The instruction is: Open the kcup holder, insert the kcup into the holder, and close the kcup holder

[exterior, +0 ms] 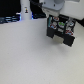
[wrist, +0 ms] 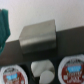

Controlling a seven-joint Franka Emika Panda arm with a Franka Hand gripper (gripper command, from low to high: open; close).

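Observation:
In the wrist view the kcup holder (wrist: 39, 36) is a dark boxy unit with a greyish top, lying ahead of my fingers. A whitish thing (wrist: 42, 71), probably part of the holder, sits between my two fingers (wrist: 12, 75) without clearly touching either; no green top shows. My gripper (wrist: 42, 75) is spread wide. In the exterior view my gripper (exterior: 60, 36) hangs low over the table toward the exterior view's right, jaws apart. The dark holder shows at the gripper there, with small round cup tops on it.
A white bottle-like post (exterior: 26, 9) stands at the back toward the exterior view's left, with dark clutter (exterior: 7, 20) beside it. A teal-green object (wrist: 4, 25) shows at the edge of the wrist view. The white table (exterior: 30, 60) fills the foreground.

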